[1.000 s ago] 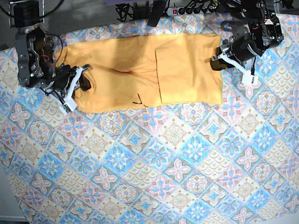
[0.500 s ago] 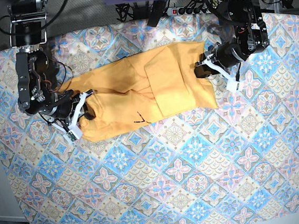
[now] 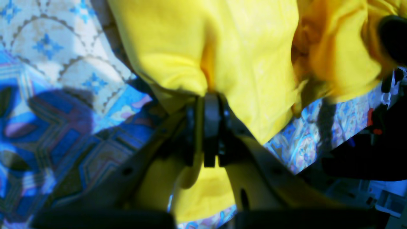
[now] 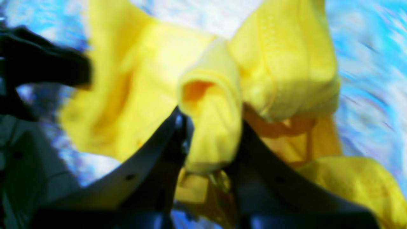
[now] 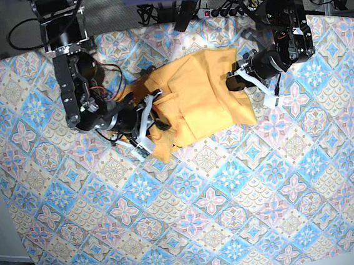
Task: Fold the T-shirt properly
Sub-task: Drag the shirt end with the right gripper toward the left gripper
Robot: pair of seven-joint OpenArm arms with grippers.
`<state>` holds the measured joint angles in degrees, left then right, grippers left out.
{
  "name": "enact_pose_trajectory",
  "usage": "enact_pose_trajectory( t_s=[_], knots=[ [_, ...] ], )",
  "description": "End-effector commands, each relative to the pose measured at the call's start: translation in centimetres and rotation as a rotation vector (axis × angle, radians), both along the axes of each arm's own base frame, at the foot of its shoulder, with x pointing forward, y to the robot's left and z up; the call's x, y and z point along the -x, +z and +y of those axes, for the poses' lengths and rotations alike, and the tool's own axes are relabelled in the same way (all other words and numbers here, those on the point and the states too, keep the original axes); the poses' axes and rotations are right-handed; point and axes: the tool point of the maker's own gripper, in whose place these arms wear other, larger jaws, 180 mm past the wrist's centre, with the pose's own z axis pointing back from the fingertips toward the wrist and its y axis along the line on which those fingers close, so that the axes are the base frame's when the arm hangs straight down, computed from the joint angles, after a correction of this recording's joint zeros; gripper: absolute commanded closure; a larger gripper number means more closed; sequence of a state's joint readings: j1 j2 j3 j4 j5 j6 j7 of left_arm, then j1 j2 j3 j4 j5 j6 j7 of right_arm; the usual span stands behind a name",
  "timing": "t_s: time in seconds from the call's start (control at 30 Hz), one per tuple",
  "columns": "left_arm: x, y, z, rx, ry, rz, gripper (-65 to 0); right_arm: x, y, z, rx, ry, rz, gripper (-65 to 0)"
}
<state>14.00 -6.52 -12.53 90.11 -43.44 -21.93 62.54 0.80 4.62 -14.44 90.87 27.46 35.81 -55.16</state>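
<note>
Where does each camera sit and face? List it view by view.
Base: overhead, looking down on the patterned tablecloth, both arms showing.
Left wrist: behind its fingers, shut on the soft pale yellow T-shirt.
Right wrist: behind its fingers, pinching a rolled shirt fold.
All three share the shirt.

Counted on the scene: one soft pale yellow-orange cloth T-shirt [image 5: 198, 96], bunched toward the middle; one blue-and-pink diamond-patterned tablecloth [image 5: 233, 196] under it; two black robot arms, one per side, thus one left gripper [image 5: 234, 80] and one right gripper [image 5: 153, 113], each clamped on shirt cloth; one white power strip [image 5: 228, 10] beyond the left edge, among several dark cables, too tangled for a sure count.
</note>
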Motion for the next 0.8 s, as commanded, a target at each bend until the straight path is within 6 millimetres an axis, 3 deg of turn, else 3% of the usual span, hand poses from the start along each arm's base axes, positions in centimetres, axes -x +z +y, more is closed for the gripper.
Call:
enact_pose_trajectory(
  t_s=[0.0, 0.23, 0.33, 0.43, 0.53, 0.7, 0.77],
  knots=[
    [-0.8, 0.8, 0.1, 0.005, 0.0, -0.038, 0.0, -0.8, 2.0, 1.6, -0.064, 0.016, -0.052, 0.0],
    [-1.4, 1.1, 0.3, 0.005, 0.025, -0.071, 0.0, 0.9, 3.1, 6.8, -0.143, 0.097, -0.036, 0.0],
    [-1.0, 0.3, 0.4, 0.013, 0.035, -0.045, 0.0, 1.6, 3.4, 8.5, -0.164, 0.132, -0.031, -0.2],
    [-0.7, -0.2, 0.4, 0.019, 0.042, -0.029, 0.0, 3.1, 2.4, 10.0, -0.162, 0.182, 0.002, -0.3],
    [-0.6, -0.3, 0.4, 0.02, 0.043, -0.026, 0.0, 3.0, 2.6, 11.2, -0.165, 0.225, -0.011, -0.4],
    [-0.7, -0.3, 0.3, 0.025, 0.044, -0.027, 0.0, 4.5, 1.6, 13.3, -0.18, 0.29, 0.012, -9.5],
    [-0.7, -0.3, 0.3, 0.027, 0.045, -0.027, 0.0, 3.9, 1.4, 13.5, -0.19, 0.282, 0.009, -16.1]
  ],
)
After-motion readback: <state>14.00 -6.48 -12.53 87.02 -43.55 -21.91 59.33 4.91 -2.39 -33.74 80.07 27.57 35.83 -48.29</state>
